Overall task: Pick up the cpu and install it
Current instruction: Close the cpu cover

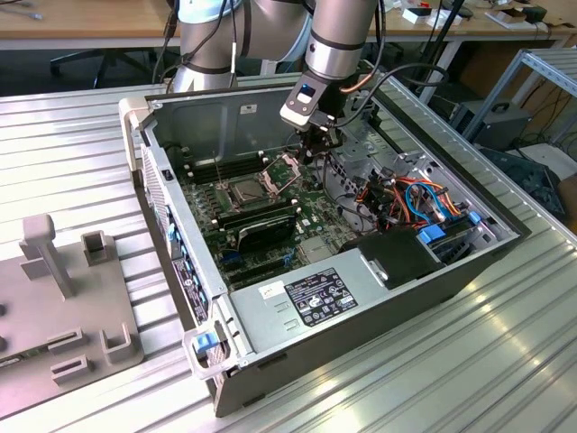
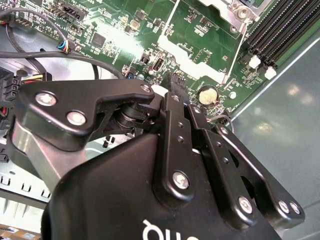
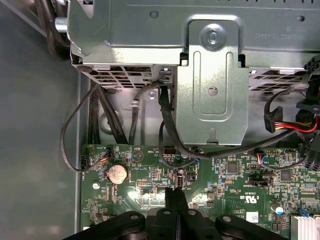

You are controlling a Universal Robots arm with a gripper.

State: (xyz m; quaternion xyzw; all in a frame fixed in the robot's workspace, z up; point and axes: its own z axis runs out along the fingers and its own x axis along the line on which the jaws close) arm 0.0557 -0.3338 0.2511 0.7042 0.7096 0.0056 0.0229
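Nearest in the exterior view, a grey holder plate (image 1: 63, 307) lies on the ribbed metal table (image 1: 469, 361) at the view's left, beside an open computer case (image 1: 180, 225). At the case's near end sits the power supply (image 1: 306, 302), with a black box (image 1: 397, 257) and orange and blue cables (image 1: 415, 198) toward the view's right. Past these lies the green board (image 1: 311, 221) with its socket (image 1: 227, 191), the hinged plate (image 1: 284, 170) tilted up (it also shows in the second wrist view (image 2: 200, 47)). A dark square (image 1: 242, 189) lies in the socket; whether that is the cpu cannot be told. The gripper (image 1: 317, 149) hangs low over the board on the far side of the raised plate, and in both wrist views (image 2: 176, 82) (image 3: 175, 196) its fingers are pressed together with nothing visible between them, near a coin battery (image 3: 117, 173). To its right stands a metal drive cage (image 3: 215, 75), and farther back some wooden benches (image 1: 81, 18).
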